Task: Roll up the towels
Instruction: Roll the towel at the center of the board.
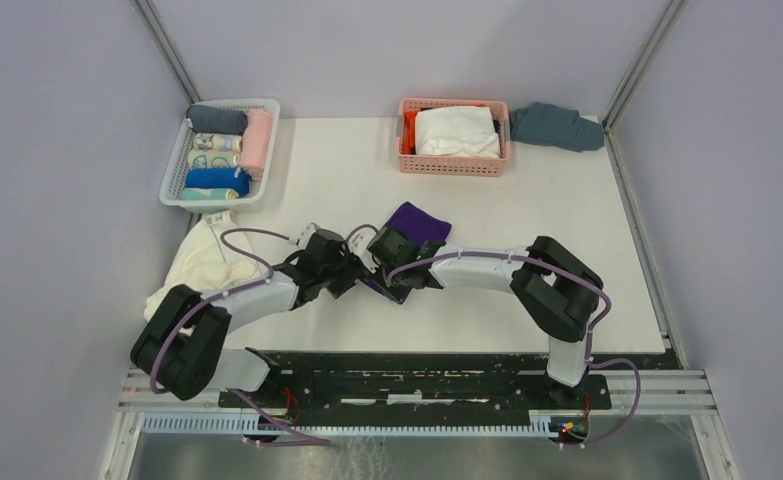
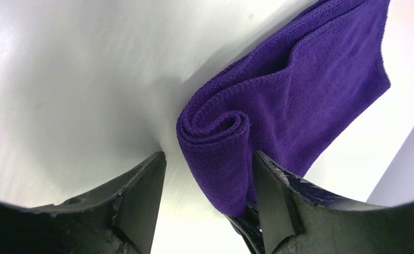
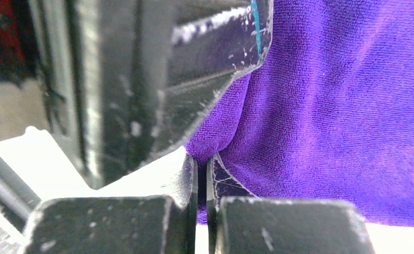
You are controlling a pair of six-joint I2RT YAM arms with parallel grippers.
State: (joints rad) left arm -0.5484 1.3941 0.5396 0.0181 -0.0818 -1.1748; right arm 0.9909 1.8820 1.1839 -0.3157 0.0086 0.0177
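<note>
Lying partly rolled on the tabletop [image 1: 347, 170], the purple towel [image 2: 278, 106] had its curled end between the left jaws, which stood released either side of it. The right jaws were clenched on a fold of its edge. The cream towel [image 1: 202, 262] lay crumpled at the tabletop's left edge.

No text, label, brand mark, number or sign can be read in any of the three views. A faint printed pattern is seen on two rolled cloths [image 1: 214, 150] in the white basket [image 1: 237, 102], but it is too small to be made out as lettering.
</note>
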